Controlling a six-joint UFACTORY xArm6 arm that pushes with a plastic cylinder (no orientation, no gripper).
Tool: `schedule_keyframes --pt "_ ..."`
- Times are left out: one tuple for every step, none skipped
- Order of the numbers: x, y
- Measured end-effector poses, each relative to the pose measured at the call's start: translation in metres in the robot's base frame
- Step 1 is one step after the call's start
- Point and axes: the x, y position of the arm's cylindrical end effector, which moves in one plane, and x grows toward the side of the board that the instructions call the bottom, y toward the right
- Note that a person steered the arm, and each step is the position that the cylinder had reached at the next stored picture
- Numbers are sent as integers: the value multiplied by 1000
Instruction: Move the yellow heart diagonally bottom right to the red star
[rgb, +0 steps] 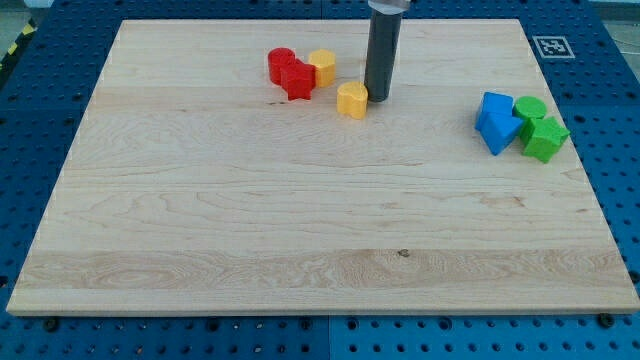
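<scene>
The yellow heart (351, 100) lies near the view's top centre of the wooden board. The red star (297, 80) sits up and to the left of it, touching a red round block (281, 63) on its upper left and a yellow hexagon-like block (322, 66) on its upper right. The heart is below and to the right of the star, a small gap apart. My tip (379, 98) stands on the board right next to the heart's right side, touching or nearly touching it.
At the view's right are two blue blocks (497, 121) and two green blocks (541, 127) clustered together. The wooden board (300, 230) lies on a blue perforated table. A fiducial marker (552, 46) is at the board's top right corner.
</scene>
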Motion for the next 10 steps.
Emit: schedule_keyframes --pt "0 0" --pt "7 0" --pt "9 -3" --pt "8 -3" --pt "2 -6" --pt "-4 -20" --pt "-4 -38" --pt "-4 -40" --pt "-4 -40" --pt "-4 -51"
